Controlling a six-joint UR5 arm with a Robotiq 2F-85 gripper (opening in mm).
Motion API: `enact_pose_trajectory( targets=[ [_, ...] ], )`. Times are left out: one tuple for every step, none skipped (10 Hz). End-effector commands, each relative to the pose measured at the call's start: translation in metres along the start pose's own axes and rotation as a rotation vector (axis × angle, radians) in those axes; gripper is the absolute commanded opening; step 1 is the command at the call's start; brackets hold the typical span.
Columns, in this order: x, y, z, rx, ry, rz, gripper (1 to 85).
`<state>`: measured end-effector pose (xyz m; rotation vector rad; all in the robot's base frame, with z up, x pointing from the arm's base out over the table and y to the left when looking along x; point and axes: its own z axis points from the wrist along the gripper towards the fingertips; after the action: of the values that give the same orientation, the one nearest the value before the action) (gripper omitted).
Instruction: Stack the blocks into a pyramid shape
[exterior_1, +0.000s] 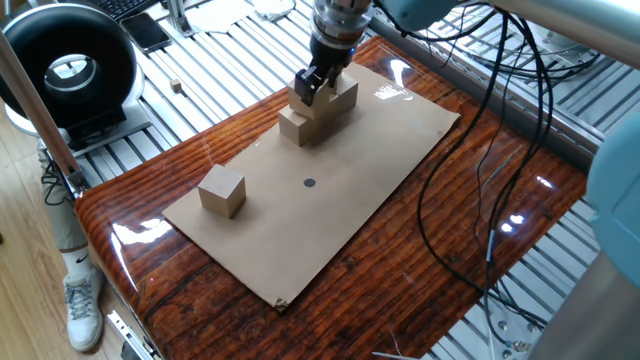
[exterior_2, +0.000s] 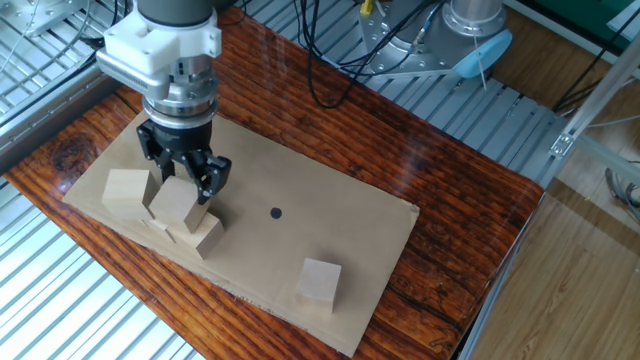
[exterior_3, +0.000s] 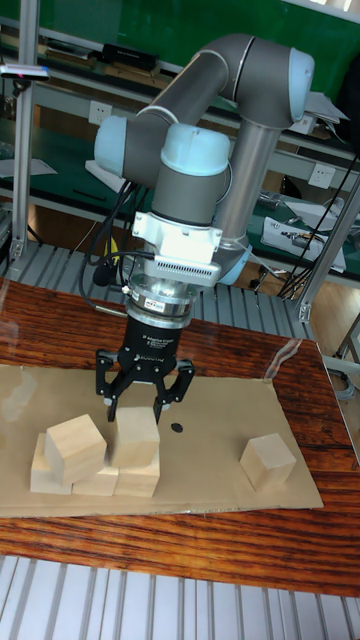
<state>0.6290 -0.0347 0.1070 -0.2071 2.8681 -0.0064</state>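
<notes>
My gripper (exterior_3: 138, 405) is shut on a tan block (exterior_3: 135, 437), its fingers on either side. I hold this block low over the base row of blocks (exterior_3: 137, 484), close beside another block (exterior_3: 75, 447) that rests on that row. Whether the held block touches the row I cannot tell. In the other fixed view the gripper (exterior_2: 181, 178) holds the block (exterior_2: 176, 203) between the upper block (exterior_2: 128, 190) and a base block (exterior_2: 207, 236). One fixed view shows the gripper (exterior_1: 314, 86) over the pile (exterior_1: 300, 126). A lone block (exterior_1: 222, 190) lies apart, also seen as the lone block (exterior_2: 319, 283).
The blocks stand on a cardboard sheet (exterior_1: 380, 150) with a black dot (exterior_1: 309, 183) at its middle, on a glossy wooden tabletop (exterior_1: 160, 265). A black round device (exterior_1: 70, 65) and a tiny cube (exterior_1: 177, 87) sit off the table. Cables (exterior_1: 480, 180) hang at the right.
</notes>
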Motion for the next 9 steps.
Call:
enact_pose_trajectory(
  targets=[
    [-0.005, 0.003, 0.002, -0.022, -0.012, 0.004, 67.0],
    [-0.005, 0.003, 0.002, -0.023, -0.015, -0.002, 71.3],
    [-0.006, 0.001, 0.002, -0.015, -0.017, -0.010, 74.0],
    [-0.005, 0.000, 0.002, -0.012, -0.017, -0.012, 75.0],
    [-0.002, 0.001, 0.000, -0.016, -0.011, -0.009, 75.0],
    [0.006, 0.005, -0.007, -0.029, 0.002, -0.003, 75.0],
    [0.013, 0.007, -0.014, -0.036, 0.009, 0.000, 74.7],
    [0.017, 0.010, -0.019, -0.045, 0.011, 0.000, 74.7],
    [0.018, 0.011, -0.022, -0.044, 0.006, -0.014, 74.7]
  ],
)
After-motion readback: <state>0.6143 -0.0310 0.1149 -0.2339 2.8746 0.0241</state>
